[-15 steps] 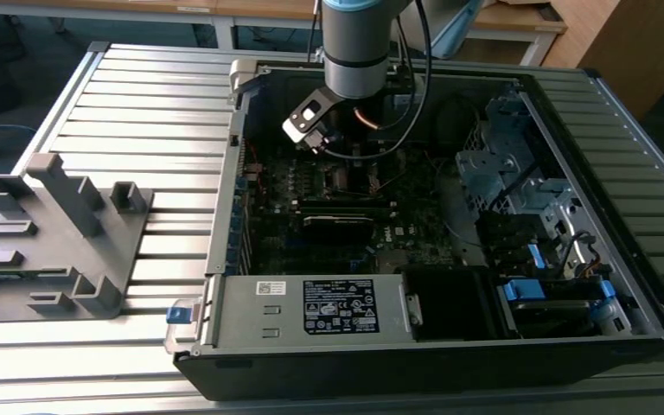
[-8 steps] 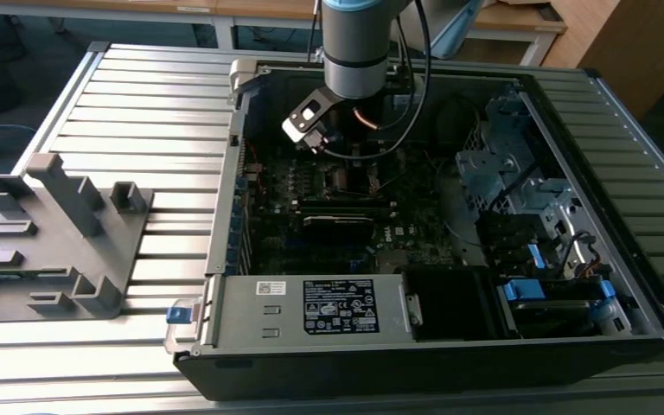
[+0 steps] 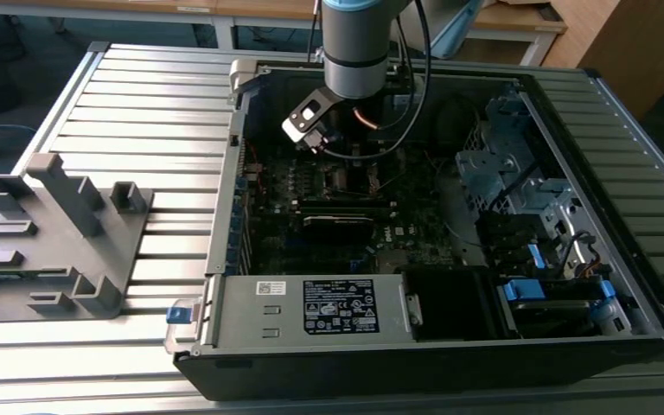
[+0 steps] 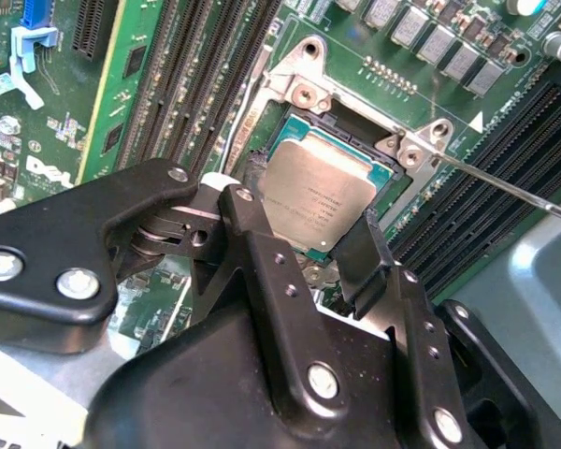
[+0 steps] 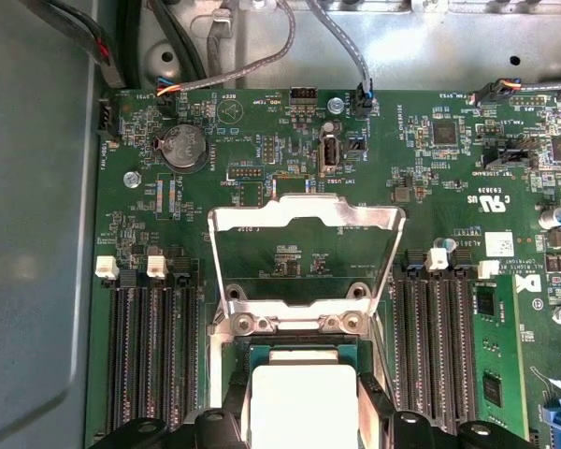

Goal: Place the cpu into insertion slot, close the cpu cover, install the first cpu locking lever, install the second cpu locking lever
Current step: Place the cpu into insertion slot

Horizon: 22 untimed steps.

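- My arm (image 3: 355, 52) reaches straight down into the open computer case (image 3: 563, 341), which lies on its side on the ribbed metal table (image 3: 148, 112).
- In both wrist views my pincer (image 4: 309, 213) (image 5: 304, 419) sits low over the dark green motherboard (image 5: 262, 140). Its two black fingers (image 4: 360, 248) press against opposite edges of the cpu (image 4: 323, 187) (image 5: 304, 398), so as far as I can see it is closed and gripping the chip.
- The cpu lies flat with its dull silver top up, within the rim of the insertion slot (image 5: 290, 344). I cannot tell whether it is fully seated or just above the contacts.
- The cpu cover (image 5: 304, 217) is not closed. In the first wrist view it stands swung up from its hinge at the slot's edge, and board parts show through its square cut-out.
- In the second wrist view a thin metal rod (image 4: 505, 187) runs out from a silver bracket at one corner of the slot, slanting over the long black memory slots (image 4: 505, 150).
- More long black slots (image 5: 154, 346) flank the slot on both sides, and a round coin battery (image 5: 182, 147) sits beyond the cover.
- On the table, well apart at the exterior view's left, stands a grey fixture (image 3: 55, 242).
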Each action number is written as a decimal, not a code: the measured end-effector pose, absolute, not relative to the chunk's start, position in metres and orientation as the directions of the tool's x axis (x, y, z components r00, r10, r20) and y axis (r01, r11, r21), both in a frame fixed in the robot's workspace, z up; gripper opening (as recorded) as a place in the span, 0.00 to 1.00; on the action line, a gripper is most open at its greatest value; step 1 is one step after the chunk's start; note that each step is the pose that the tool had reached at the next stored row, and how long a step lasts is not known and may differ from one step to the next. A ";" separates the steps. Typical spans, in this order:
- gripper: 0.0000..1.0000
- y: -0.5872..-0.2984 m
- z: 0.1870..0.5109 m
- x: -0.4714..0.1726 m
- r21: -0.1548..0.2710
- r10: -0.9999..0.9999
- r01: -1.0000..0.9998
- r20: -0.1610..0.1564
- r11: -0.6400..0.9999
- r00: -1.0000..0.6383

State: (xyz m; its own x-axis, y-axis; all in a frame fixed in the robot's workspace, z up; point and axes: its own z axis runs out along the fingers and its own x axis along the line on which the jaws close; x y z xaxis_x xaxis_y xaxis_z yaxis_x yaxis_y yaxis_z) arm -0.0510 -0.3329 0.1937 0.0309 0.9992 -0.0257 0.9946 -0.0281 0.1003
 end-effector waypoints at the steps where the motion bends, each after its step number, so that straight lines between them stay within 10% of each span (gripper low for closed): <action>1: 0.54 -0.333 0.194 -0.051 0.100 0.999 0.995 -0.026 -0.028 0.031; 22: 0.54 -0.333 0.193 -0.051 0.104 1.000 0.994 -0.014 -0.026 0.028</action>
